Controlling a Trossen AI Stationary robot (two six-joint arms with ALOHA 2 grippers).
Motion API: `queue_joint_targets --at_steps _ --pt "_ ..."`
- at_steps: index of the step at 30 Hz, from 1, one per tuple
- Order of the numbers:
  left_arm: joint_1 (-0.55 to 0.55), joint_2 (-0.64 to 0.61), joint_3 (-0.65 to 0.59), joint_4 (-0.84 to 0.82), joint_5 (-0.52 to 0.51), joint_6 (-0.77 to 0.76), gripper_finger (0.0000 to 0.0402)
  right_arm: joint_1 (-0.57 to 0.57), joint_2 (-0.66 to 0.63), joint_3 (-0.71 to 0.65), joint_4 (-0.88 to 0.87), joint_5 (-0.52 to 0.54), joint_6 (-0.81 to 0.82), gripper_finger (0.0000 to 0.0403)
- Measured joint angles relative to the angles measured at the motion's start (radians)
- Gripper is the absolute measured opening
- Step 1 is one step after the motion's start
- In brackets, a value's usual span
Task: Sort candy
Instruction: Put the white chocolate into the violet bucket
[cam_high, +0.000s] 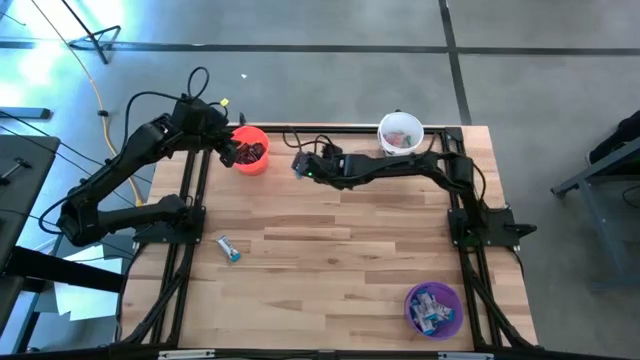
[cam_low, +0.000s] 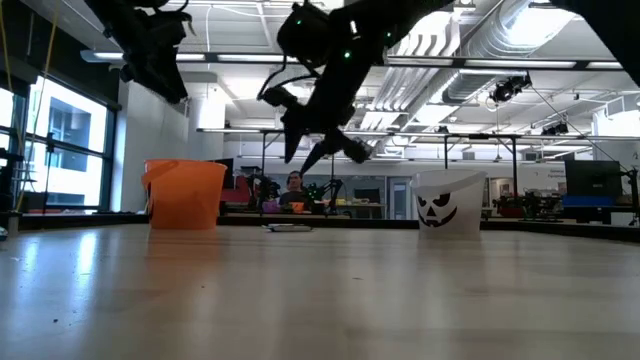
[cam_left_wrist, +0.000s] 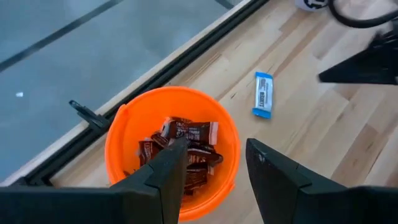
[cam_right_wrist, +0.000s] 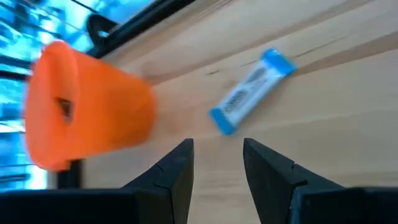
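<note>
Nearest the high camera's lower edge, a purple cup (cam_high: 433, 309) stood on the wooden table (cam_high: 330, 270), holding several blue-and-white wrapped candies (cam_high: 430, 305). One more blue-and-white candy (cam_high: 229, 249) lay alone on the bare wood toward the left side, well apart from every cup.

At the far edge an orange cup (cam_high: 251, 150) held a heap of dark brown candies (cam_left_wrist: 183, 152). The left gripper (cam_high: 236, 151) hung directly above that cup, its fingers (cam_left_wrist: 168, 171) apart with nothing between them; the wrist view looked down past them into the brown pile.

The right arm reached across the far side of the table, and the right gripper (cam_high: 303, 166) hovered just beside the orange cup, well away from a blue-and-white candy bar (cam_right_wrist: 250, 99) lying flat on the wood. Its fingers (cam_right_wrist: 177, 168) were also spread and empty, clear of the bar. The same bar (cam_left_wrist: 263, 94) showed from the left wrist, near the orange cup but not touching it.

A white cup (cam_high: 400, 133) with a jack-o'-lantern face (cam_low: 437, 208) stood at the far edge to the right, with something reddish-pink inside. In the low view a person (cam_low: 294, 190) sat far back in the room.
</note>
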Motion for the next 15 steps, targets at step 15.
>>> queue_joint_targets --at_steps 15 --pt "0.001 -0.032 0.0 0.001 -0.001 0.057 0.0152 -0.042 0.172 0.0 0.205 -0.03 0.334 0.0133"
